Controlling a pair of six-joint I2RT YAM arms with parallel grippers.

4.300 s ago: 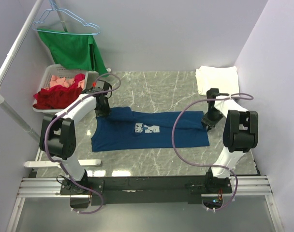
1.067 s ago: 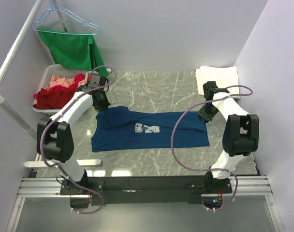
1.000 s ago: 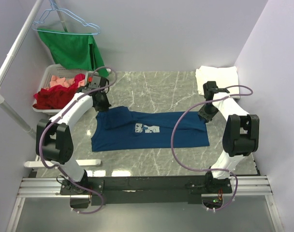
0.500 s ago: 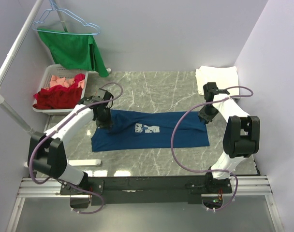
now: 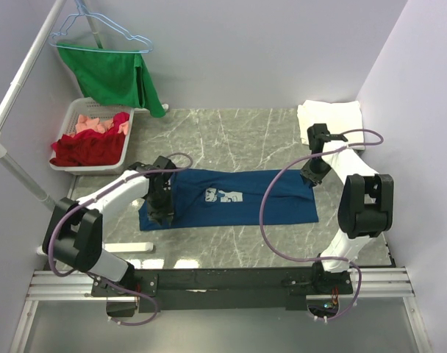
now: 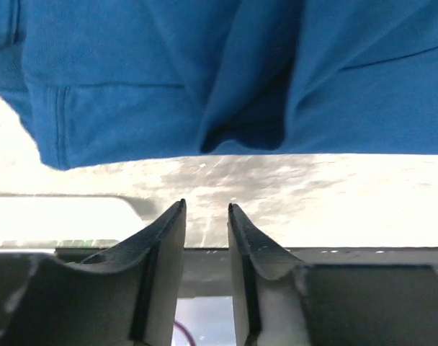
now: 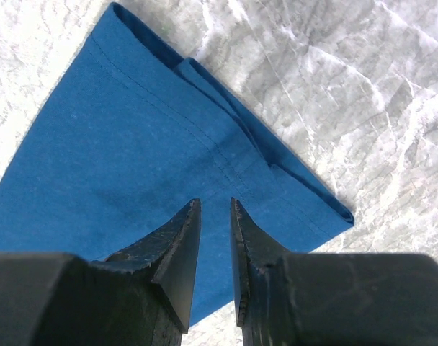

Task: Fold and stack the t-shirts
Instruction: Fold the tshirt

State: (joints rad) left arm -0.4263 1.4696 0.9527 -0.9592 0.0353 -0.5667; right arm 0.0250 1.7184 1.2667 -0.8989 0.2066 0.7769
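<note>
White t-shirt shows only from above.

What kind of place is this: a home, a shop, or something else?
Probably a robot test booth for laundry folding: plain walls box in a marble-patterned table, a basket of clothes stands beside a hanger, and a navy t-shirt lies flat.
</note>
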